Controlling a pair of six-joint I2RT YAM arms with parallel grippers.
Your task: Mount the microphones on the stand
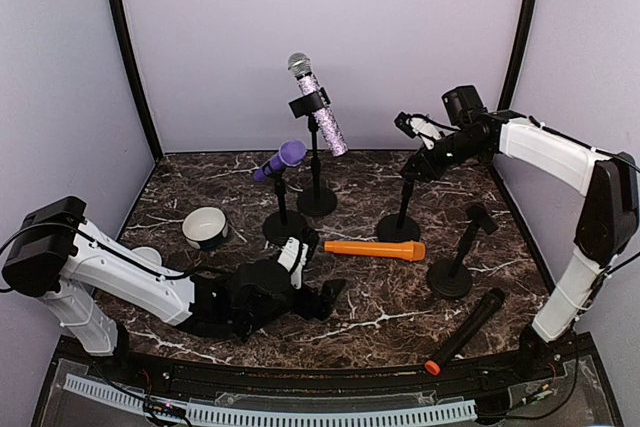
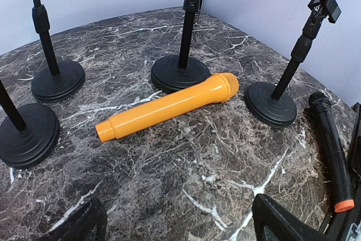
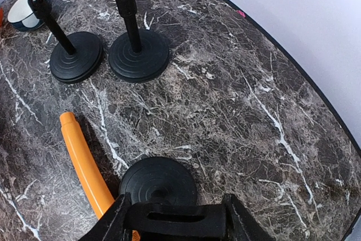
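Top external view: marble desk [image 1: 370, 297], four black stands, two arms
lilac: glitter lilac mic [image 1: 320, 112] clipped in tall stand [image 1: 316, 162], back centre of desk, tilted, silver mesh head up
purple: purple mic [image 1: 280, 160] held in short stand [image 1: 283, 209], just front-left of tall stand, head angled up to the right
orange: orange mic [image 2: 169, 105] flat on desk, mid-desk, between the stand bases, head toward right edge, nothing touching it
black: black mic [image 1: 465, 330] flat near front edge, right side, orange end toward front edge
empty: fourth stand [image 1: 455, 265] right of orange mic, its holder holds nothing
right arm: right gripper [image 3: 175, 221] up at top of third stand [image 1: 400, 217], right of centre; fingers [image 3: 115, 221] sit against both ends of its mic clip [image 3: 186, 214], clamped on it as far as wrist view shows
left arm: left gripper [image 2: 175, 218] low over front-left of desk, facing orange mic, jaws wide apart, nothing between
bowls: bowl [image 1: 205, 228] white with dark band, left part of desk; second bowl [image 1: 148, 255] near left edge, mostly hidden by left arm
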